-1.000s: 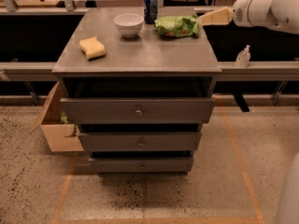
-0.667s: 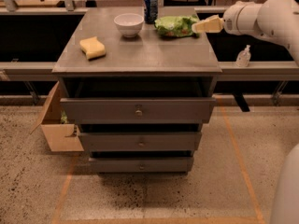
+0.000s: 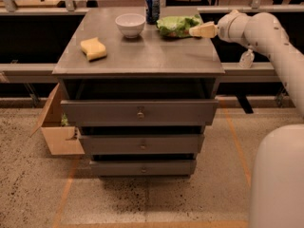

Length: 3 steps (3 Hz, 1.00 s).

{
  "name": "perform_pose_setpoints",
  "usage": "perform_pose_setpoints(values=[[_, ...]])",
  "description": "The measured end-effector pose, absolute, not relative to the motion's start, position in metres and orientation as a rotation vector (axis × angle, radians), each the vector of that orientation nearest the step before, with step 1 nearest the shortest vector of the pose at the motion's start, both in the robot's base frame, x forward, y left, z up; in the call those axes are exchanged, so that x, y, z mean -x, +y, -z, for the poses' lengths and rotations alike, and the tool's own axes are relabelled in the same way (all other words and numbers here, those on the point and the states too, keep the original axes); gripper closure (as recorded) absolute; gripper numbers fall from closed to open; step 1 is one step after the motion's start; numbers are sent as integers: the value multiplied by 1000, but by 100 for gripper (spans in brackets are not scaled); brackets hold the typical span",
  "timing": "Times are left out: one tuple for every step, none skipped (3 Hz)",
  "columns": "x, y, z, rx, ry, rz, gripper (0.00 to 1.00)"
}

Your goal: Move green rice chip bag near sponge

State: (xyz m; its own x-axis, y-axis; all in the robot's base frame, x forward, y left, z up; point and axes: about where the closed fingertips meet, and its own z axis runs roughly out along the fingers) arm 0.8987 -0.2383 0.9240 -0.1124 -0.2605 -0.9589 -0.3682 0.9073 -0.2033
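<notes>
- The speckled floor (image 3: 28, 189) fills the lower part of the view, with orange tape lines (image 3: 236, 144) running across it on both sides of the cabinet.
- A grey cabinet (image 3: 142, 61) stands in the middle; its flat top carries most of the small things. Below the top are three drawers (image 3: 140, 112), each pulled out a little way, the top one furthest.
- A rounded white part of the robot's body (image 3: 278, 179) fills the lower right corner.
- The white arm (image 3: 270, 32) comes in from the right edge and reaches left, above the cabinet's back right corner.
- An open cardboard box (image 3: 57, 132) sits on the floor against the cabinet's left side.
- The green rice chip bag (image 3: 175, 25) lies crinkled at the back right of the top, just right of the can and well apart from the sponge — the bowl lies between them.
- The white bowl (image 3: 130, 24) stands upright at the back, left of the can.
- The sponge (image 3: 93, 49) lies on the left half of the top, nearer the front than the bowl, and touches nothing else.
- The blue can (image 3: 152, 7) stands upright at the back edge, between the bowl and the bag.
- The gripper (image 3: 200, 31) points left at the bag's right edge and looks to meet it there — whether it is spread, pressed together or pinching the bag cannot be told.
</notes>
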Motion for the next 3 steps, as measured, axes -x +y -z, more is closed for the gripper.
perform_pose_setpoints(values=[[-924, -235, -913, 419, 1709, -141, 0], [-948, -227, -902, 389, 1721, -172, 0], [-956, -220, -894, 395, 1742, -196, 0]])
